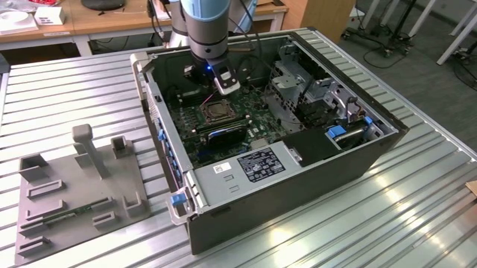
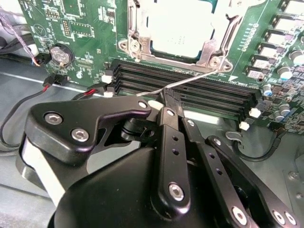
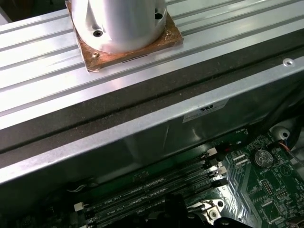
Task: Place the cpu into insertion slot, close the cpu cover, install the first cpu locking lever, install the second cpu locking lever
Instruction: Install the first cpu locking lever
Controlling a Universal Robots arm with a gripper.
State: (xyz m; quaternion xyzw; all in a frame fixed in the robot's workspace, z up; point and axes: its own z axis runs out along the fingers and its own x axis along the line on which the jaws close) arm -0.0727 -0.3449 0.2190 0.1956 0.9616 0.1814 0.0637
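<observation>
- My gripper (image 2: 164,102) pinches the thin locking lever (image 2: 190,81) beside the insertion slot (image 2: 178,33).
- The cpu (image 2: 179,29) sits seated under the cpu cover (image 2: 213,45).
- Risk: the wire slipping free, springing back onto the memory slots (image 2: 199,90).

I work in what looks like a robotics lab or test workshop: my base stands on a ribbed aluminium-profile table (image 1: 417,184), beside an opened desktop computer case (image 1: 298,167) and a grey fixture plate (image 1: 67,195). Behind are wooden desks (image 1: 111,22), and wheeled equipment stands (image 1: 387,33) on a grey floor.
</observation>
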